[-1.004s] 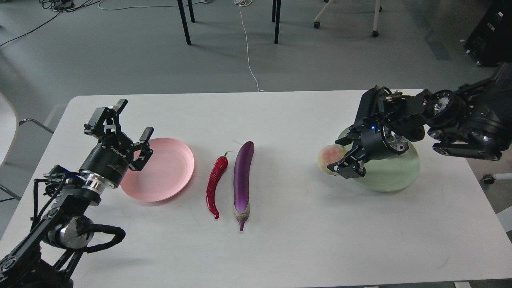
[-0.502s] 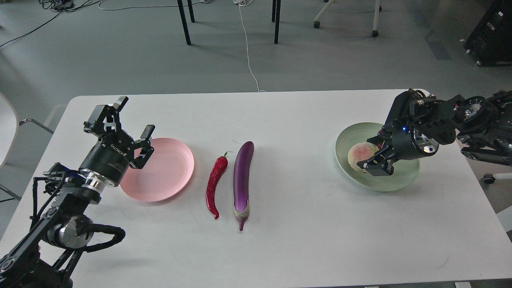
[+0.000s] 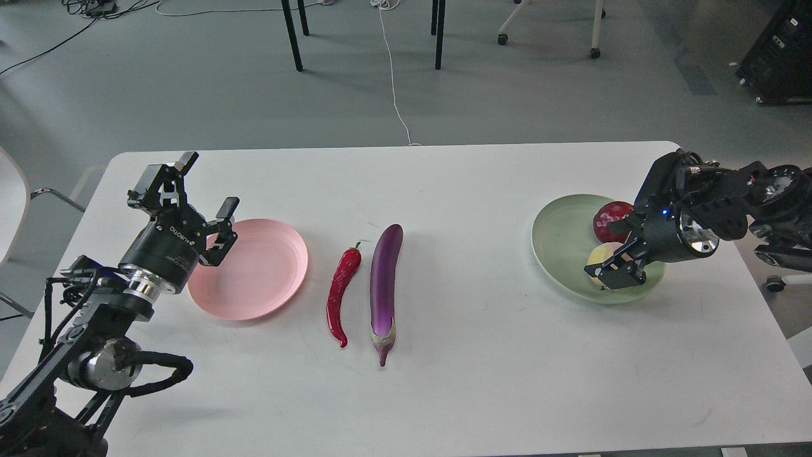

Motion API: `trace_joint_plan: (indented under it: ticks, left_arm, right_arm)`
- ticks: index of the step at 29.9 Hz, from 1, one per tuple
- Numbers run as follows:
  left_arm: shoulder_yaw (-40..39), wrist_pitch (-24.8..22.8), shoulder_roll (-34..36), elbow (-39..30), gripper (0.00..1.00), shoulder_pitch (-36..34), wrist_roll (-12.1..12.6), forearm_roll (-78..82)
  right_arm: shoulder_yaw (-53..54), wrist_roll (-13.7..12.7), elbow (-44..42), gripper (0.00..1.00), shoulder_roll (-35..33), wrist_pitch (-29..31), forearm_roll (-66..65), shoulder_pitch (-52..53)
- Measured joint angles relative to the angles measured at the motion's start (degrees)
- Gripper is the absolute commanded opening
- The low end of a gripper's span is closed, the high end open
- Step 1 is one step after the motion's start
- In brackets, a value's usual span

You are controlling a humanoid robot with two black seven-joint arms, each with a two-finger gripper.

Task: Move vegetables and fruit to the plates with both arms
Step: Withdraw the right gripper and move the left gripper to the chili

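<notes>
My right gripper is open and has let go of the pale peach, which lies in the right half of the pale green plate. The dark red pomegranate lies in that plate just behind the peach. The pink plate at the left holds nothing. My left gripper is open and empty, raised over the pink plate's left rim. The red chili pepper and the purple eggplant lie side by side on the white table between the two plates.
The table's far edge runs behind both plates, and its right edge is close to the green plate. Beyond it, on the grey floor, are chair legs, a white cable and a black case. A white chair stands at the left.
My right gripper has carried the peach rightward, from outside the green plate's left rim to its right half, uncovering the pomegranate. My left gripper has drifted slightly left and stayed open.
</notes>
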Motion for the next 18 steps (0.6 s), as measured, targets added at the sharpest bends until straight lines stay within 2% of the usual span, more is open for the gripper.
trace_joint_plan:
  ticks: [4,8,14,18]
  left_arm:
    - [0.0,3.3,2.8,0.1,0.98,-0.7,0.0,-0.1]
    - [0.0,4.8,6.8,0.2,0.98,-2.3,0.1,-1.3]
    - [0.8,5.3,8.5,-0.8,0.98,-3.5,-0.7,-2.3]
    - [1.1,5.0,8.4,-4.8,0.98,-3.5,-1.7,7.1]
  right_arm:
    - [6.1,0.0,0.3,0.96,-2.1,0.0,2.3,0.0]
    - [17.1,0.0,3.5,0.96,-5.7,0.0,11.8,-3.4]
    - [40.9,0.0,7.6,0.96,-10.2,0.3,33.9,-18.7]
    - [58.6,0.0,9.2,0.97,-11.8,0.8,49.4,-30.3]
